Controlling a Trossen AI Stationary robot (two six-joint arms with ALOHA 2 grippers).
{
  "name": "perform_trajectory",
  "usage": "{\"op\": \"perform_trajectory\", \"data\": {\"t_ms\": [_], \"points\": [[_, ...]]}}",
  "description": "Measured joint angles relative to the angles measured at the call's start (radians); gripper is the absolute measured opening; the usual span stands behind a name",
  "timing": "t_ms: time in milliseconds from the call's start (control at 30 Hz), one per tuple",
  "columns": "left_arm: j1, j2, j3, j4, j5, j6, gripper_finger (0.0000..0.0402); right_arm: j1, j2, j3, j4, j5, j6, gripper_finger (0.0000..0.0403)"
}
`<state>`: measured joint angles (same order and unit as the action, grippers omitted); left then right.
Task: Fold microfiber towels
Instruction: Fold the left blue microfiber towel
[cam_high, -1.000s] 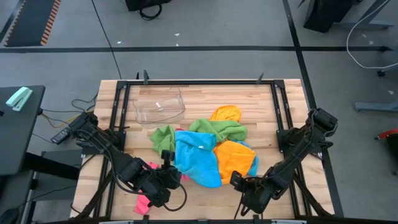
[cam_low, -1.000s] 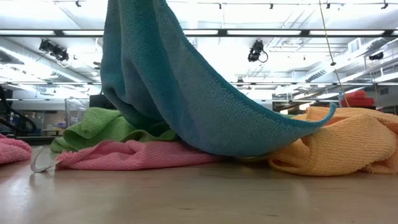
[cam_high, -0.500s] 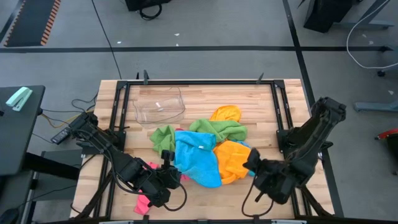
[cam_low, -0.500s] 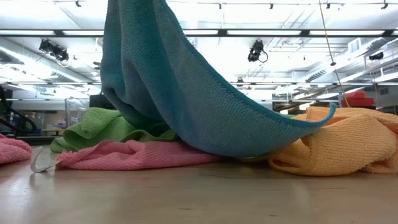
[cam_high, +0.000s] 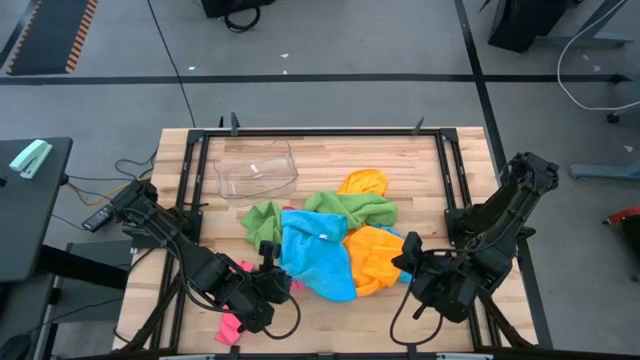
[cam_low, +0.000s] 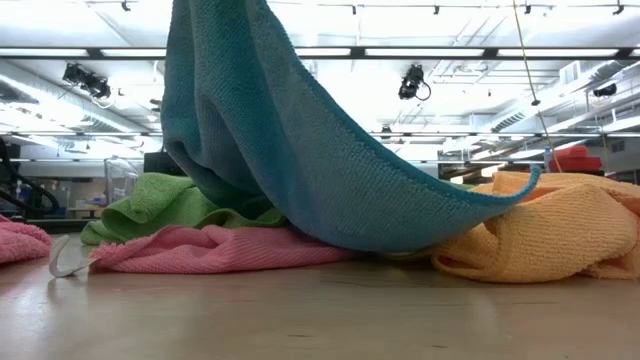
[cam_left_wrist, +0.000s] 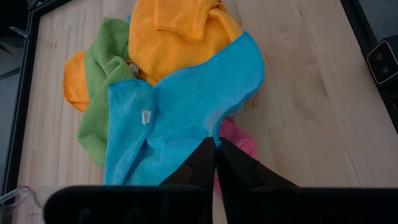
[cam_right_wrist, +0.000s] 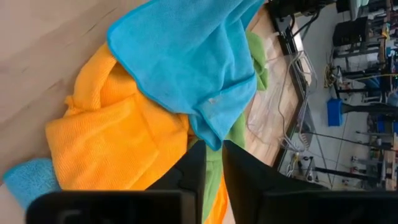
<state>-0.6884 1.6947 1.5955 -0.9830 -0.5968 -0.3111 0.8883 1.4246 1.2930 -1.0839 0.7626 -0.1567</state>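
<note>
Towels lie in a loose heap on the middle of the wooden table. On top of the heap is a sky blue towel, and the left gripper holds its near edge. In the left wrist view the two dark fingers are pressed together on the blue cloth, so this towel is lifted; in the low view it hangs down from above like a tent over the others. Under it, near the left gripper, a pink towel lies on the table, partly hidden. A green towel lies across the far side of the heap, with one part going toward the left arm. One orange towel lies beside the blue one on the right arm's side, and a second orange towel shows behind the green one. A small piece of another blue cloth shows at the orange towel's edge.

The right gripper is at the orange towel's side, raised well above the heap. In the right wrist view a narrow gap shows between its fingers, and nothing is between them.

A clear plastic tub stands on the far part of the table, apart from the towels.
</note>
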Motion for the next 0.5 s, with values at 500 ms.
{"op": "perform_trajectory", "data": {"t_ms": [500], "points": [[0.000, 0.000, 0.000, -0.002, 0.000, -0.018, 0.0025, 0.001, 0.002, 0.000, 0.000, -0.016, -0.020, 0.0006]]}}
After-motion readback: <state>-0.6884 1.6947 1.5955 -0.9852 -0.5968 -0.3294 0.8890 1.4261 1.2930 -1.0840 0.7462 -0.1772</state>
